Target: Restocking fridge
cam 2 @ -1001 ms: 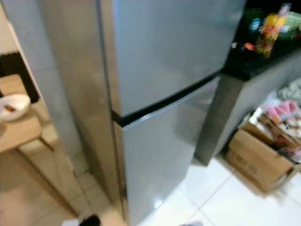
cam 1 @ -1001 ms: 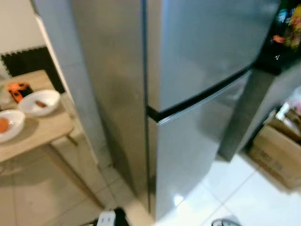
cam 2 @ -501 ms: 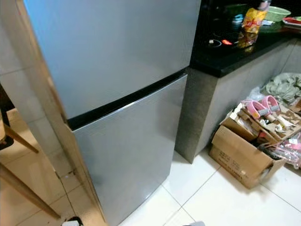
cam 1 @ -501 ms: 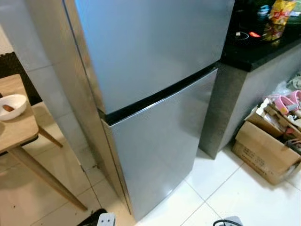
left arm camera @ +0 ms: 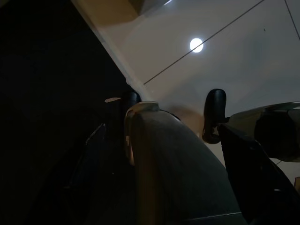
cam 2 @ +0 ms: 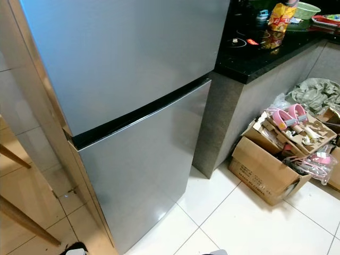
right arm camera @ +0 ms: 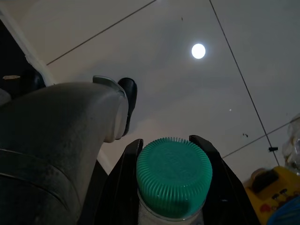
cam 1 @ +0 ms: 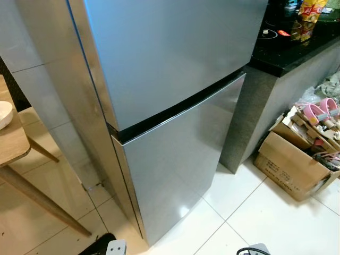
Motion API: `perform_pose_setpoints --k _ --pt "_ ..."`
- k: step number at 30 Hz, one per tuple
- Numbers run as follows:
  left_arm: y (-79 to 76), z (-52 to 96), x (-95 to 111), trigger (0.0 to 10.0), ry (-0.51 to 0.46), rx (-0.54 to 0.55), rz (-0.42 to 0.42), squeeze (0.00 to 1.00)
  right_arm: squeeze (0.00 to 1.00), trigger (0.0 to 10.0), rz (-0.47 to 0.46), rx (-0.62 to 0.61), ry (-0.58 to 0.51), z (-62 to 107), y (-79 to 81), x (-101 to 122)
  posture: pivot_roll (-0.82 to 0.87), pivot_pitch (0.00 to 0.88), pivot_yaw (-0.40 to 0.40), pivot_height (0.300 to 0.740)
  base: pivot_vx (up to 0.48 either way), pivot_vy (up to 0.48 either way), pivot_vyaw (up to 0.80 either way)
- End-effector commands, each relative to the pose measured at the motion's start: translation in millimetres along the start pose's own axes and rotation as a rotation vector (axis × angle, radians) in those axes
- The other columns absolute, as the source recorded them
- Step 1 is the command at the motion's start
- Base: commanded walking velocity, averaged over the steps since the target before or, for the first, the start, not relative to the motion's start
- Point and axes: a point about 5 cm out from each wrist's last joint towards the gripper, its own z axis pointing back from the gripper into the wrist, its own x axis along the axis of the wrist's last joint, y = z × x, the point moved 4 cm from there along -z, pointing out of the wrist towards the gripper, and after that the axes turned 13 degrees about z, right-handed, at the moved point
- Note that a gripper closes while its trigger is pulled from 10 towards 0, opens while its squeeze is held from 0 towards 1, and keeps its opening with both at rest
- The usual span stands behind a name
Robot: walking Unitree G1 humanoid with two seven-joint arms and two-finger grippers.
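- Fridge [cam 1: 175, 101] stands upright, long axis vertical, both doors closed, beside the black counter [cam 2: 265, 56].
- Right gripper [right arm camera: 171, 154] grasps a green-capped bottle [right arm camera: 173, 176], cap toward the wrist camera.
- Left gripper: cannot tell.

Silver fridge [cam 1: 175, 95]; green-capped bottle [right arm camera: 174, 176]; white floor [cam 2: 255, 218].
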Motion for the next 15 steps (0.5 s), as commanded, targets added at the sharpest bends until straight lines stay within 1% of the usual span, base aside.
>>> perform_pose_setpoints --k 1,15 --pt "7.2 1.6 0.8 10.0 -0.004 0.02 -0.009 0.0 0.0 10.0 0.013 0.002 0.007 0.4 0.0 -2.7 -0.04 0.006 -0.017 0.74 0.0 0.0 0.0" --pt "1.1 -0.3 9.5 10.0 -0.028 0.006 0.0 0.0 0.0 10.0 0.022 0.0 0.012 1.1 -1.0 -5.5 -0.04 0.0 -0.026 0.74 0.0 0.0 0.0"
